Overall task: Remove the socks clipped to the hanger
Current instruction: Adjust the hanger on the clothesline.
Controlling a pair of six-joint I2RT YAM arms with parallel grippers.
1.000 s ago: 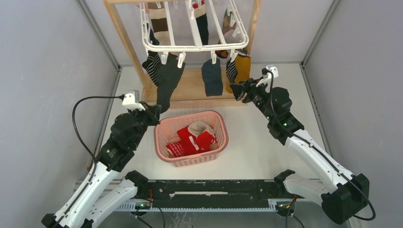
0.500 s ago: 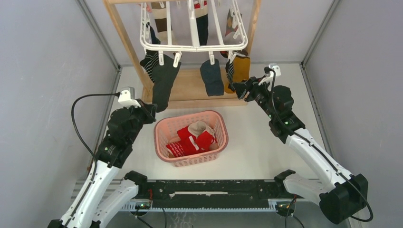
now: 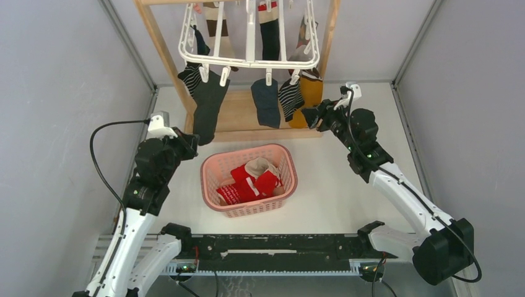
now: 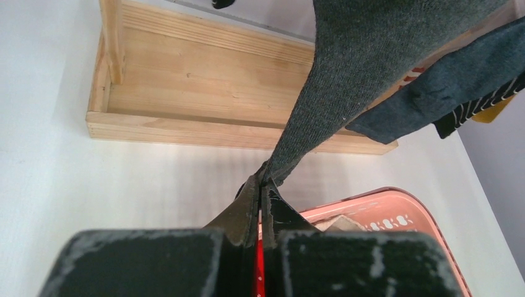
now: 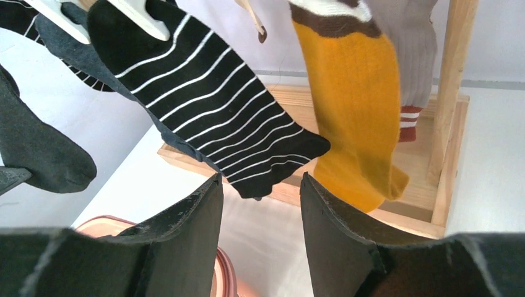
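The white hanger hangs at the far middle of the scene from the wooden stand, with socks clipped along its near bar. At its left corner, the dark grey sock runs taut down to the left end effector, which is closed on the very tip of the toe. With so little fabric pinched, I judge that a harder pull could slip the toe free before the clip lets go.

The frame hangs loose, so the pull may drag it sideways rather than open the clip. A sudden release could then set every sock swinging.

That matters on the right. The right end effector stands open just below the toe of the black-and-white striped sock, with the mustard sock just beside it. If the socks sway, it could close on air or on the wrong one.

A freed sock could also land on the surface short of the pink basket.
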